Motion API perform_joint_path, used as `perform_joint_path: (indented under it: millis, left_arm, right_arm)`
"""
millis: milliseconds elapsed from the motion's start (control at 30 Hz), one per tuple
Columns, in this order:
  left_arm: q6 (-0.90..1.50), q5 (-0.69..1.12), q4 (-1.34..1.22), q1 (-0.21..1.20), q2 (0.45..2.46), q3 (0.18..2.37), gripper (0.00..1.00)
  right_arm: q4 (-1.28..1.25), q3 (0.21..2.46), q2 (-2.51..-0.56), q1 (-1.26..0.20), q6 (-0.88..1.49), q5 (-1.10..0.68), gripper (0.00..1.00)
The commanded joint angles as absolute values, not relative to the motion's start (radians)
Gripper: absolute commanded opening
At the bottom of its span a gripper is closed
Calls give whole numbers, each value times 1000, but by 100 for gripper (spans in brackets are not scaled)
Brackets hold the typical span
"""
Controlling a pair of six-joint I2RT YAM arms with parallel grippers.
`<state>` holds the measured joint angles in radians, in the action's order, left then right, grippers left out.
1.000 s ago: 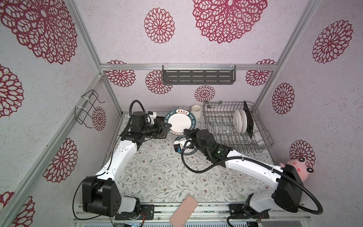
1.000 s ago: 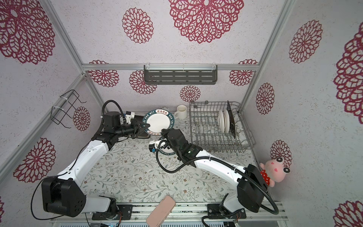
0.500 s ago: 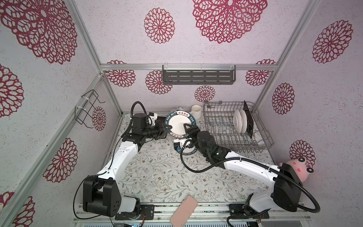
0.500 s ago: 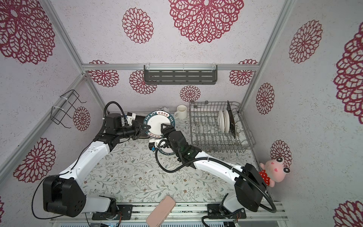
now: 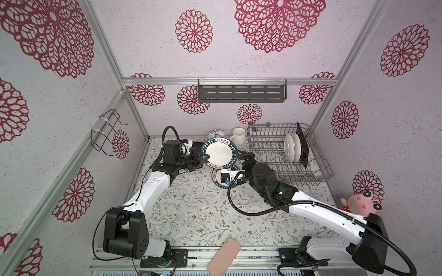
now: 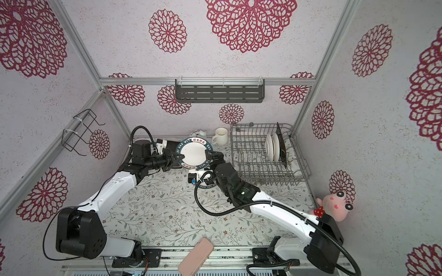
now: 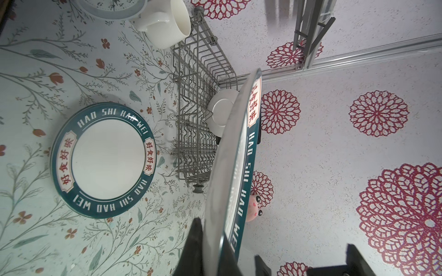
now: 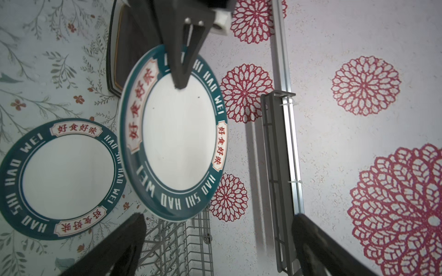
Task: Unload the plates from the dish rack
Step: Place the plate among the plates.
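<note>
dark rims of the raised plate (image 8: 179, 133) and the flat plate (image 7: 107, 160) read "hao shi hao wei" (and 好食好味).

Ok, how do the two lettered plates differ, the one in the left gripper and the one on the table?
The held plate is raised and tilted; the table plate lies flat. The left gripper pinches the held plate's rim; nothing grips the table plate. Both have a dark green lettered rim and white centre.
</note>
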<state>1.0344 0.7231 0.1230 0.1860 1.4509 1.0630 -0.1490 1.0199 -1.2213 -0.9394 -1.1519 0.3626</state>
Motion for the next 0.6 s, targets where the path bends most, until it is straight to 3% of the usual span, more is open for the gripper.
perform_joint_path:
  millis: [0, 133, 233, 433, 567]
  left_arm:
    - [995, 704, 72, 195, 1480, 1041, 0]
    - [977, 685, 14, 209, 1533, 982, 0]
    - [957, 671, -19, 227, 1565, 949, 0]
    - [948, 658, -75, 251, 1622, 932, 0]
    - [949, 654, -101, 254, 1669, 923, 0]
  right_arm:
    - [-160, 1007, -1129, -907, -870, 355, 99]
    - [-238, 981, -1076, -767, -548, 414, 99]
    - [-151, 1032, -1079, -624, -212, 465, 99]
    - [-30, 1036, -1058, -522, -106, 283, 90]
    - [47, 1066, -1101, -465, 13, 207, 92]
